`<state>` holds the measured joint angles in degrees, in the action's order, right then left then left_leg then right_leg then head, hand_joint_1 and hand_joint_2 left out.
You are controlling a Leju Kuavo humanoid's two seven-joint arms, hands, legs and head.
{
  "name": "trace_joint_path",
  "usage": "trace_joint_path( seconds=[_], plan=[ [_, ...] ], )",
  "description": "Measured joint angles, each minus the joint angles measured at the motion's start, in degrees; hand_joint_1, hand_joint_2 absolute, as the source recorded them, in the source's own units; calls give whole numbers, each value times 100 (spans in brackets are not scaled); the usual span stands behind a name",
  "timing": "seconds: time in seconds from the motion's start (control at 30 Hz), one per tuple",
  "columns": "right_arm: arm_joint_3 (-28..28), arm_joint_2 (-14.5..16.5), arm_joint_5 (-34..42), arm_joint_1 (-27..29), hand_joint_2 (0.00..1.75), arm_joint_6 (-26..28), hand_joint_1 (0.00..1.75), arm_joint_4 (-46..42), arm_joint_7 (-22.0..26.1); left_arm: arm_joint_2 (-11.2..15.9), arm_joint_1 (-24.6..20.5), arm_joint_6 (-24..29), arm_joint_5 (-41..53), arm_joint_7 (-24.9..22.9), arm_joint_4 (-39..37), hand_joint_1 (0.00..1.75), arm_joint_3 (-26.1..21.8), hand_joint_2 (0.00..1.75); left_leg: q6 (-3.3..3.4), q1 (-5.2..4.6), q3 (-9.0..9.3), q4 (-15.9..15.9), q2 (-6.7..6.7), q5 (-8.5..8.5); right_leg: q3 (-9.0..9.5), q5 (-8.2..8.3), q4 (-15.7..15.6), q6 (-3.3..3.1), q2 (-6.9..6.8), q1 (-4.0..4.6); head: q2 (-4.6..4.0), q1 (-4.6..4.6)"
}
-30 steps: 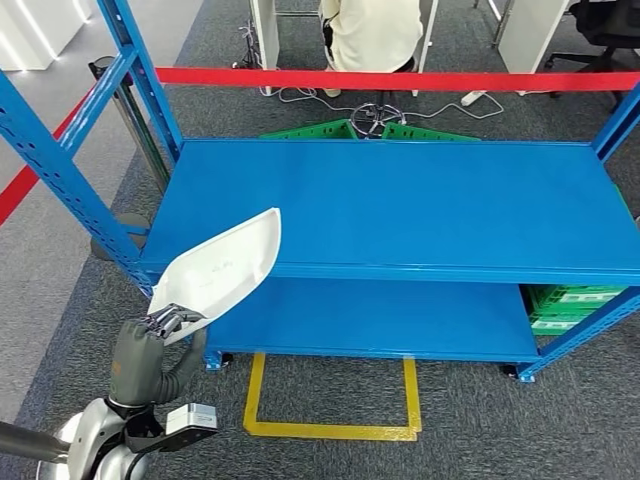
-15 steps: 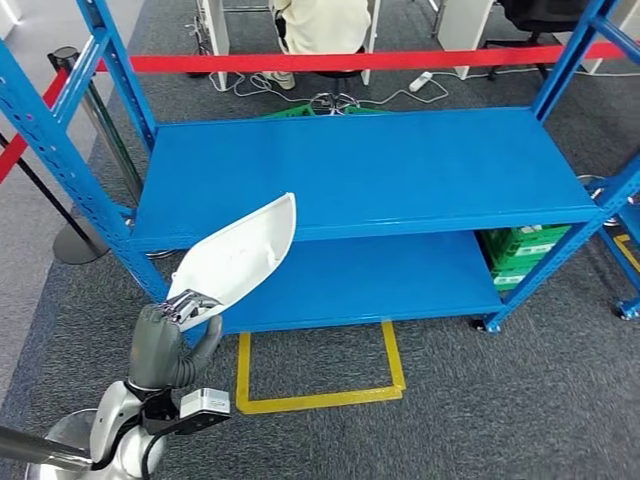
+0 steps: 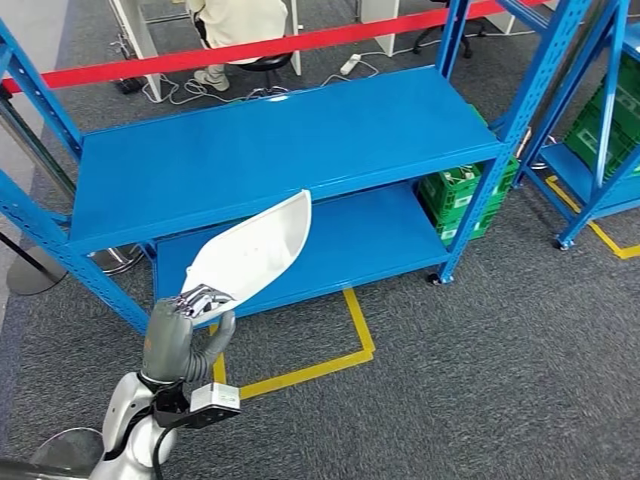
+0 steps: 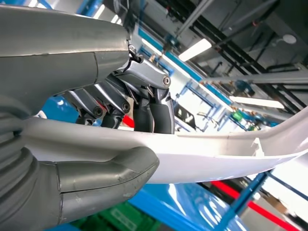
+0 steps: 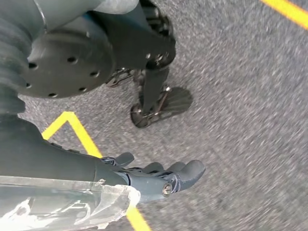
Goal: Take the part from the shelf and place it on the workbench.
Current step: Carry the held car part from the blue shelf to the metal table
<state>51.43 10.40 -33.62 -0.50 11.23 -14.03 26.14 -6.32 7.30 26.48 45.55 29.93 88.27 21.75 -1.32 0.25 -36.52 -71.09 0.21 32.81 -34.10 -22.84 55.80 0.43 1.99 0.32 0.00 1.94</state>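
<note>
- The grey carpet floor (image 3: 490, 350) takes the whole near part of the scene, and a yellow tape line (image 3: 317, 365) marks a rectangle on it in front of the shelf.
- The blue shelf (image 3: 264, 150) stands across the far side; its upper board and lower board are bare, and blue posts hold it at the left and right ends.
- A second blue rack (image 3: 596, 120) stands at the far right, with a green crate (image 3: 604, 130) inside it.
- Another green crate (image 3: 456, 200) sits on the floor under the right end of the shelf.
- A red barrier tape (image 3: 249, 48) runs behind the shelf, and behind it a person (image 3: 234, 20) in light clothes sits on a stool.
- The part (image 3: 253, 255) is a long white curved plastic shell. It is off the shelf, in the air in front of the lower board at the left, with its narrow end pointing far and right.
- The left hand (image 3: 177, 330) grips the near end of the part: in the left wrist view the dark fingers (image 4: 152, 106) lie on one face and the thick thumb presses the other face.
- The right hand (image 5: 163, 178) hangs over the carpet; its fingers are stretched out, a little apart, and hold nothing.
</note>
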Motion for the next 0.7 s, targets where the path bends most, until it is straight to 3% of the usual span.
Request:
trace_joint_path(
  seconds=[0.07,0.13,0.17,0.2,0.27,0.3,0.33,0.4,0.43,0.47,0.5,0.57,0.63,0.67,0.7],
  plan=[
    [43,20,13,-2,175,0,0,0,-2,-28,-43,-13,0,12,-36,175,-3,175,69,-7,508,640,-157,-278,-169,135,24,24,141,0,0,2],
    [81,39,24,-13,175,3,0,-2,-7,-55,-76,-22,-3,26,-62,175,-7,175,130,-2,996,1381,-398,-312,-296,260,58,72,271,14,0,0],
    [100,45,29,-14,175,4,0,-2,-12,-67,-88,-37,-12,34,-76,175,-8,175,149,-6,1109,1579,-470,-281,-340,326,59,104,326,14,0,-1],
    [117,48,31,-6,175,5,0,-3,-23,-79,-96,-58,-27,44,-92,175,-10,175,165,-13,1125,1656,-452,-277,-374,394,49,138,385,16,0,-3],
    [153,57,31,28,175,2,0,-3,-43,-101,-117,-108,-62,60,-124,175,-22,175,219,-8,1035,1644,-319,-365,-447,395,65,204,353,2,-1,-7],
    [167,65,27,41,175,-3,0,-3,-51,-113,-126,-132,-84,69,-137,175,-31,175,260,-2,984,1646,-244,-425,-515,234,190,236,243,1,-1,-23],
    [181,75,14,47,175,-11,0,-3,-53,-124,-134,-161,-111,77,-149,175,-41,175,292,8,923,1650,-167,-487,-604,-28,433,267,98,-5,-1,-38],
    [207,93,-31,41,175,-34,0,-2,-54,-139,-141,-250,-189,90,-184,175,-69,175,317,1,787,1645,-19,-604,-803,-605,1199,336,-111,-30,0,-61],
    [222,102,-56,38,175,-44,0,-3,-54,-145,-147,-308,-238,94,-213,175,-84,175,309,1,710,1639,61,-664,-856,-741,1560,367,-143,-50,0,-61],
    [238,108,-74,38,175,-50,0,-4,-55,-152,-157,-364,-283,98,-247,175,-97,175,298,1,629,1630,142,-722,-837,-739,1785,393,-160,-69,0,-60],
    [252,112,-91,41,175,-57,0,-7,-57,-162,-171,-411,-322,103,-282,175,-108,175,284,2,548,1617,220,-775,-724,-627,1820,414,-175,-86,0,-60],
    [274,121,-112,46,175,-77,0,-25,-74,-187,-209,-470,-363,117,-344,175,-122,175,236,0,410,1577,352,-862,-181,-375,1276,443,-308,-111,0,-61],
    [288,148,-134,38,175,-86,0,-52,-103,-214,-243,-499,-373,131,-386,175,-136,175,170,-20,334,1534,465,-929,458,-445,427,433,-531,-93,0,-65],
    [300,171,-145,36,175,-82,0,-65,-116,-226,-256,-509,-374,135,-404,175,-140,175,139,-30,322,1521,522,-962,615,-523,159,404,-595,-76,0,-61],
    [316,193,-155,39,175,-76,0,-75,-132,-235,-265,-515,-376,137,-423,175,-143,175,110,-29,313,1517,585,-994,654,-567,33,357,-580,-54,0,-51]
  ],
)
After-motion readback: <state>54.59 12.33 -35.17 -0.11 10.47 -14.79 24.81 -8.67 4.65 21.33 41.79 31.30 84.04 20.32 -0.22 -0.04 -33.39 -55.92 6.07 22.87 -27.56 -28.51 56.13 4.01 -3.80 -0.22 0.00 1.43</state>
